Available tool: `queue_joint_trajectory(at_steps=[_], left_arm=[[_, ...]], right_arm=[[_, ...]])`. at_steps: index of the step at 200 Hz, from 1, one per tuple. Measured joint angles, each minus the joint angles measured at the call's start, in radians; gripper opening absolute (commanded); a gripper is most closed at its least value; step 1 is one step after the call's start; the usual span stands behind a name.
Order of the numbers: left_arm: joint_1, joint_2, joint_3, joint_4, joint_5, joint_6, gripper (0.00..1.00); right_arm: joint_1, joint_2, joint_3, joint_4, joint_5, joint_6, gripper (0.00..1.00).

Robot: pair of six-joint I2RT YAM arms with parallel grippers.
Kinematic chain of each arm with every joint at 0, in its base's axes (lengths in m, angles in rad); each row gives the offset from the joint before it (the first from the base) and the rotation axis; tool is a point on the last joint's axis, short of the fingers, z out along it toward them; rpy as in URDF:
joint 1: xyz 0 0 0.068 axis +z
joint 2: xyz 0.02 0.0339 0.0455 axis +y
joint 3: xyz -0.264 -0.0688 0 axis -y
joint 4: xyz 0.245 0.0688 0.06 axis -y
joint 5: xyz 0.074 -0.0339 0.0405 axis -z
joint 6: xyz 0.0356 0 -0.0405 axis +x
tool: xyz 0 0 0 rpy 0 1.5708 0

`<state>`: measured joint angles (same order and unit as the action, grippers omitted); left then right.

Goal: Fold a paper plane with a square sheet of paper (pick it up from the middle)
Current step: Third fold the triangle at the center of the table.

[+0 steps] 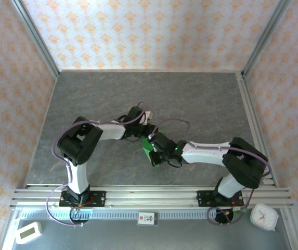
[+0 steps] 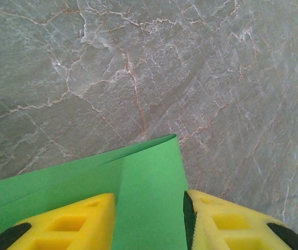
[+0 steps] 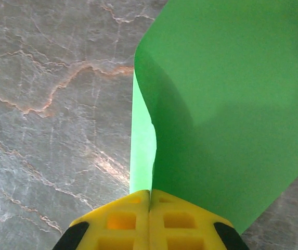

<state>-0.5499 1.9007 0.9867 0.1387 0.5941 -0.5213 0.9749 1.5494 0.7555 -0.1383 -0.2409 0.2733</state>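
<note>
- Left pincer [image 2: 150, 208] half-open, astride the creased green paper [image 2: 149, 177].
- Right pincer [image 3: 150, 197] closed tight, pinching that paper's curled edge.
- Grey marble table [image 2: 138, 62] beneath.

The left arm [image 1: 78, 146] and right arm [image 1: 206, 153] are built of white links, black joints and looped purple cables [image 1: 53, 147]. Yellow, black-edged fingers [image 2: 76, 224] are fitted to the left claw [image 2: 149, 198] and right claw [image 3: 150, 197].

Green paper [image 1: 148, 146] mostly hidden (under both arms)
</note>
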Motion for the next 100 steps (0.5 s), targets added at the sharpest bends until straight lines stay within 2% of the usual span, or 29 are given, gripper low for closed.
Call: queue_joint_trajectory(at_steps=[100], left_arm=[[0.000,0.000,-0.015,0.031,-0.003,0.000,0.40]], right_arm=[[-0.045,0.002,0.081,-0.069,0.055,-0.052,0.00]])
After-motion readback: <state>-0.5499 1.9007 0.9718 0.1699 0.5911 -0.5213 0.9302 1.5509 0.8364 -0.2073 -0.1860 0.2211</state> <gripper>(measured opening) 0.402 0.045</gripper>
